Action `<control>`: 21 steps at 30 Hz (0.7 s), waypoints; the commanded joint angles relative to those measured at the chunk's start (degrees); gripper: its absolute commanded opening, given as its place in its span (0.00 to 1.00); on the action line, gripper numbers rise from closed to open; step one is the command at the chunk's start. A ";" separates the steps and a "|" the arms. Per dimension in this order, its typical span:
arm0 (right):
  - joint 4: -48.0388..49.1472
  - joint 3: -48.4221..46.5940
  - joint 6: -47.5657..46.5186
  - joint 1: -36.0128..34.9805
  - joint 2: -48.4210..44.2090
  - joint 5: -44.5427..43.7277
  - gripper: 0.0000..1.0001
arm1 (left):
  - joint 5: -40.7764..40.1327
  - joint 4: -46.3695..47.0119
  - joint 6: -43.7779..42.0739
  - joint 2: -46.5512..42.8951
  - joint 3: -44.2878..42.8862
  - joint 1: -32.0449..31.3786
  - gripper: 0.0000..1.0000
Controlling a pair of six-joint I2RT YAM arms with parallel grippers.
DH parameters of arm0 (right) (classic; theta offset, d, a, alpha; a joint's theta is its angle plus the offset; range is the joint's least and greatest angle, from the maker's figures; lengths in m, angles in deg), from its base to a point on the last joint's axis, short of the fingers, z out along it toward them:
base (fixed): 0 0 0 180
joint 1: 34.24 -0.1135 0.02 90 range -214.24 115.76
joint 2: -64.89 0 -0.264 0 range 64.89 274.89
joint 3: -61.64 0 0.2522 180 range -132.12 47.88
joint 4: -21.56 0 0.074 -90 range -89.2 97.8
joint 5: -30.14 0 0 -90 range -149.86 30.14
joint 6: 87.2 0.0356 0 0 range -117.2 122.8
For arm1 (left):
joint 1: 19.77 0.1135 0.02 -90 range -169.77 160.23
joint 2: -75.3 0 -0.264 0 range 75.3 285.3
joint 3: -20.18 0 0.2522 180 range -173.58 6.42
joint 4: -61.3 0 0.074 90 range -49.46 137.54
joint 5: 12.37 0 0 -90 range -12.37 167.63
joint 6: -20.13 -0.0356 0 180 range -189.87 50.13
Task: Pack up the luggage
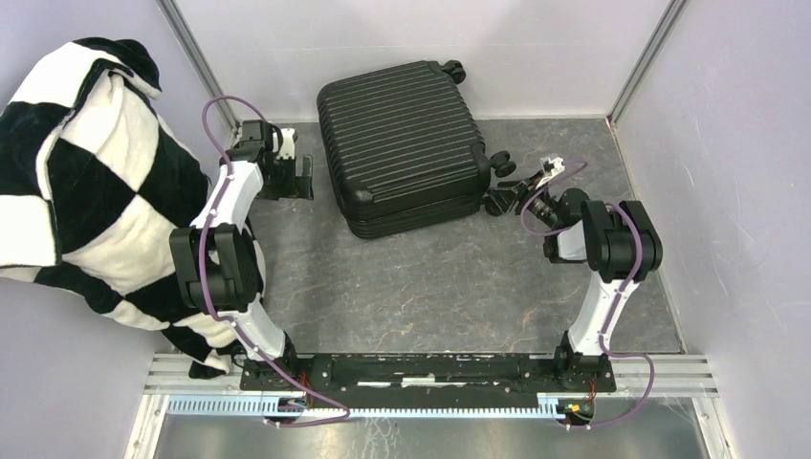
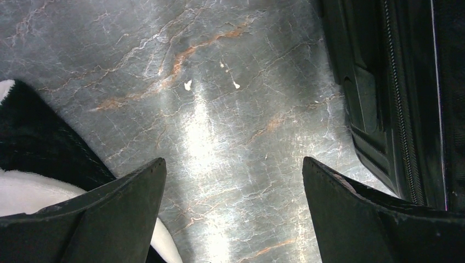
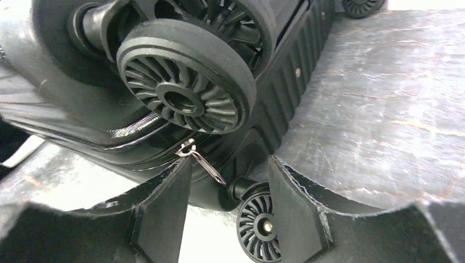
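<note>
Item: suitcase [image 1: 406, 143], closed, flat on counter [image 1: 430, 287]. My right pincer [image 3: 225, 186], spread apart, is nearer; zipper pull [image 3: 202, 160] just ahead, between its tips. Left pincer [image 2: 234, 181] likewise apart.

No text, label, brand mark or number can be read in any of the three views, whether on the suitcase [image 1: 402, 143], the blanket [image 1: 86, 182] or the table [image 1: 430, 287]
</note>
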 commanded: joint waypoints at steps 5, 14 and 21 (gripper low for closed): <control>21.43 -7.96 11.40 -0.96 8.67 11.49 0.51 | 1.09 0.53 0.38 0.12 0.06 0.74 1.00; 34.79 -9.91 20.78 -1.24 12.93 14.95 0.39 | 0.53 0.99 0.99 1.56 -1.29 1.77 1.00; 31.42 -9.05 14.96 -0.84 10.85 12.74 0.48 | 0.77 0.32 1.65 2.65 -4.37 2.64 1.00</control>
